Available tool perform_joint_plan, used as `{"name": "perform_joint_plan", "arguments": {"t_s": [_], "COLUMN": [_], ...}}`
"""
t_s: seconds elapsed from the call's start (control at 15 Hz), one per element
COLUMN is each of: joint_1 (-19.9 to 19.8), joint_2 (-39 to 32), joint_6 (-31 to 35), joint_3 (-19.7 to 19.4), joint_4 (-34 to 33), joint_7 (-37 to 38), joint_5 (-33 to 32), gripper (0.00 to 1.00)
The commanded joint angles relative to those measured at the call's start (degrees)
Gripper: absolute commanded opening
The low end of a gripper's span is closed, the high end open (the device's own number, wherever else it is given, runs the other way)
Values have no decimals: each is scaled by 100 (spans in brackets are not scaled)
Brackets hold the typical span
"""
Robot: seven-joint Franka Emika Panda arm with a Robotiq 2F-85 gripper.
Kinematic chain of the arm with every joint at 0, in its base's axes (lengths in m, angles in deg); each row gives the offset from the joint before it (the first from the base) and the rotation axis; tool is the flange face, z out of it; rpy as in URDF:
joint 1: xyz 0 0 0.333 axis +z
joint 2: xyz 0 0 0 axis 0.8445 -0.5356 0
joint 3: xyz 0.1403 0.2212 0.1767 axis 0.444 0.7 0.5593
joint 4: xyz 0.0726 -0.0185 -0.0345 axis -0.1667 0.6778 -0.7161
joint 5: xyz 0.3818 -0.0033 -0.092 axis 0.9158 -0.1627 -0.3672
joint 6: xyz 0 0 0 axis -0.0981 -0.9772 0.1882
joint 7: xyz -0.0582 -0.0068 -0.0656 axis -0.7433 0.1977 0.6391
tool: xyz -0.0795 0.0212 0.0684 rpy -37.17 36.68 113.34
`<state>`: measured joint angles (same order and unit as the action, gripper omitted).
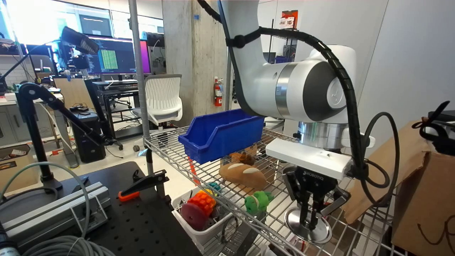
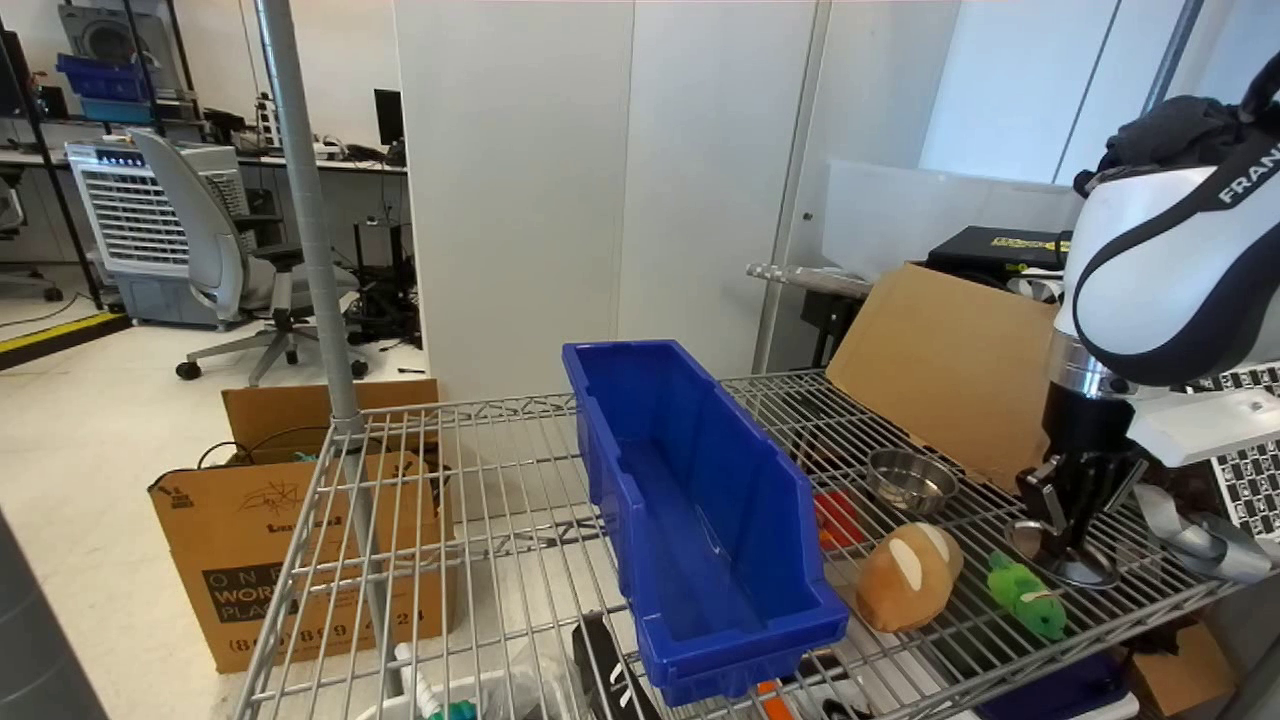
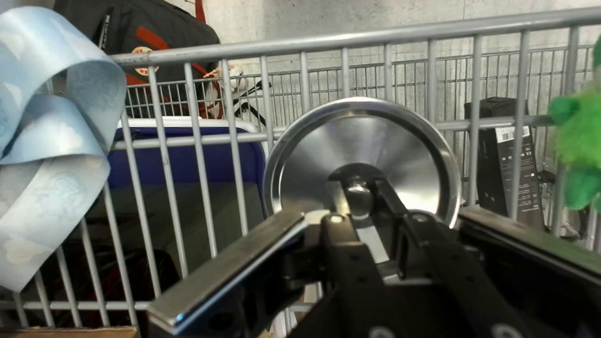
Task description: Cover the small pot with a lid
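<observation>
Lid (image 3: pixel 360 143), round, shiny silver, central knob (image 3: pixel 360 202)

You have a polished metal lid (image 3: pixel 361 145), glossy steel pot (image 2: pixel 912 485), smooth plastic bin (image 2: pixel 700 540) and, at the wrist view's three o'clock, a fuzzy plush toy (image 3: pixel 582 141).

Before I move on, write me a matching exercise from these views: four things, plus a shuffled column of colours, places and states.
Things:
1. lid
2. small pot
3. bin
4. plush toy

Matches:
A. green
B. bowl-shaped, uncovered
C. blue
D. right under the gripper

Right pairs: 1-D; 2-B; 3-C; 4-A
</observation>
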<state>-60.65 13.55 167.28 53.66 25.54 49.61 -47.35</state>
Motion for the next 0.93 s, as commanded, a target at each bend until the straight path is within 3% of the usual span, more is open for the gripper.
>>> {"name": "perform_joint_plan", "arguments": {"t_s": [0.0,0.47,0.87], "joint_1": [4,57,325], "joint_2": [330,935,522], "joint_6": [-24,-470,-438], "joint_3": [0,87,124], "joint_4": [142,3,-708], "joint_7": [-21,80,407], "joint_5": [-25,50,-21], "gripper": [5,5,5]}}
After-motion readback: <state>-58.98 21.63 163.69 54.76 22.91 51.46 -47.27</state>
